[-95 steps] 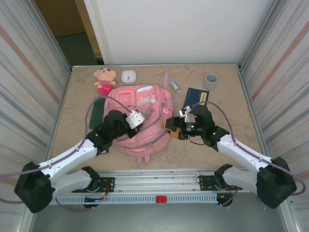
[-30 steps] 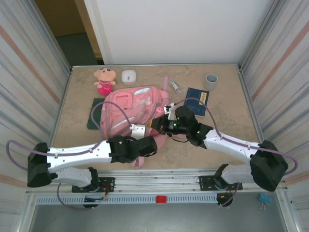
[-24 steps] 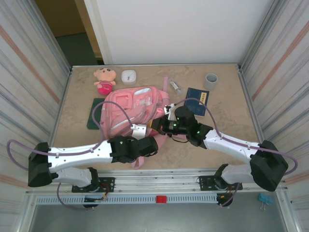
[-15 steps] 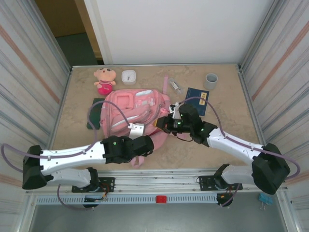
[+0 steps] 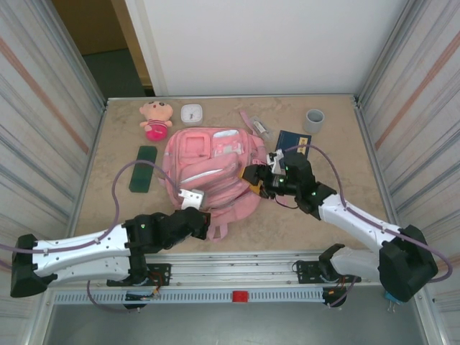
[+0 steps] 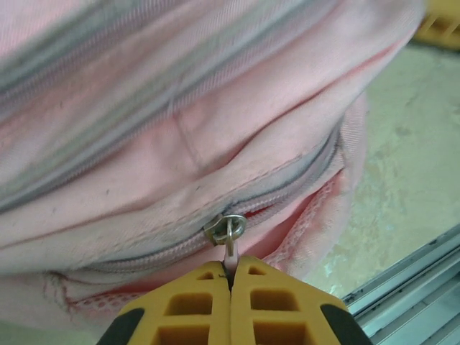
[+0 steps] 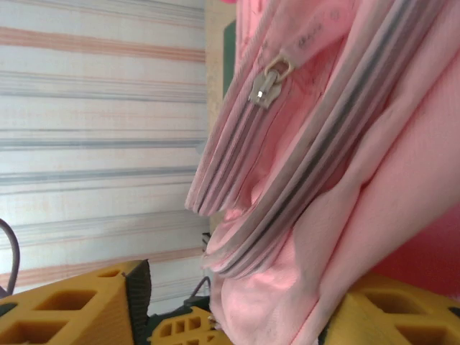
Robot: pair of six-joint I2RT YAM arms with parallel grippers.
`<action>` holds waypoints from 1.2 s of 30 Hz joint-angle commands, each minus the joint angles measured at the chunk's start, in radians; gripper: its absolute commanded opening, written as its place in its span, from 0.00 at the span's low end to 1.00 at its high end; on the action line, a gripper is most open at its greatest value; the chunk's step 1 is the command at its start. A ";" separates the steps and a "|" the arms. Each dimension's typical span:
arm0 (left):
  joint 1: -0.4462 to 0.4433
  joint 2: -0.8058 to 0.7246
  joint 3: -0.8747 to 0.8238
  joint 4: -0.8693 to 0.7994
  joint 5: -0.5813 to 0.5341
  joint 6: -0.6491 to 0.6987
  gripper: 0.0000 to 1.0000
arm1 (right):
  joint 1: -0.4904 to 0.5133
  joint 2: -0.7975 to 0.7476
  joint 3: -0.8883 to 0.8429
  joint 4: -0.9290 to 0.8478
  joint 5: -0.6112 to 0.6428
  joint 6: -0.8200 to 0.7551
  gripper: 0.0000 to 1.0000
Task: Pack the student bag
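the left fingers [image 6: 180,310] are pressed together with no gap, pinching the metal zipper pull [image 6: 230,250] at the near edge of the student bag [image 5: 212,169], which lies flat in the middle of the counter [image 5: 108,154]. the right fingers [image 7: 72,305] stand wide apart at the bag's right side with a fold of pink fabric between them; it lies against one finger while striped wall shows through the gap by the other, so nothing is clamped. a second zipper slider [image 7: 269,85] sits higher on that fold. from above, the left fingers are tucked under the wrist and hard to make out, and the bag's far part blurs in the left wrist view. half a second ago the left wrist was further over the bag; it has drawn back toward its base, and the dark green case [image 5: 144,178], then partly covered, now lies clear beside the bag
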 commanded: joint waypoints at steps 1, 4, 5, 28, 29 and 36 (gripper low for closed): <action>0.011 -0.020 0.008 0.181 -0.004 0.087 0.00 | 0.074 -0.066 -0.081 0.089 0.111 0.142 0.68; 0.011 -0.003 0.018 0.195 0.005 0.111 0.00 | 0.158 -0.110 -0.131 0.096 0.216 0.199 0.72; 0.012 0.008 0.018 0.204 0.013 0.117 0.00 | 0.181 -0.117 -0.144 0.110 0.242 0.214 0.73; 0.035 -0.127 -0.152 0.097 0.017 0.031 0.00 | -0.078 -0.066 0.045 -0.107 -0.072 -0.094 0.03; 0.041 -0.154 -0.165 0.087 0.009 0.030 0.00 | -0.102 -0.073 0.054 -0.138 -0.101 -0.115 0.03; 0.168 -0.328 -0.244 0.176 0.069 0.223 0.00 | -0.203 -0.111 0.137 -0.409 -0.174 -0.398 0.45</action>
